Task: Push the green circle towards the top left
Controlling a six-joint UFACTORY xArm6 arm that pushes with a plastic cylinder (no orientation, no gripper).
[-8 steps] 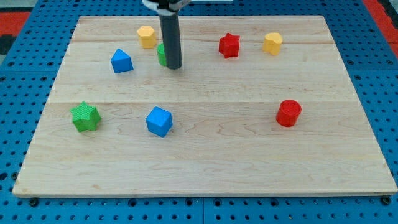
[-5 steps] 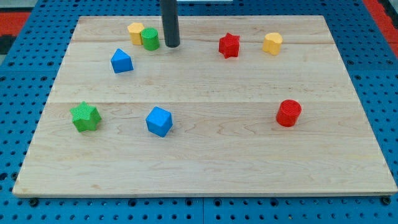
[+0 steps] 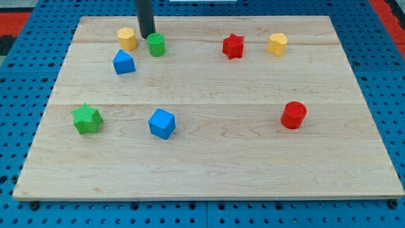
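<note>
The green circle [image 3: 156,45] stands near the board's top left, just right of a yellow hexagon block [image 3: 127,38]. My tip [image 3: 147,35] is at the view's top, just above and left of the green circle, between it and the yellow hexagon. It looks to touch the green circle's upper left edge.
A blue block [image 3: 123,62] lies below the yellow hexagon. A green star [image 3: 87,119] and a blue cube [image 3: 161,123] lie lower left. A red star [image 3: 233,46], a yellow heart-like block [image 3: 276,44] and a red cylinder [image 3: 293,114] lie to the right.
My tip moved left, from right of the green circle to its upper left. The green circle and yellow hexagon were pushed up-left, then the circle shifted slightly down-right and the hexagon further left.
</note>
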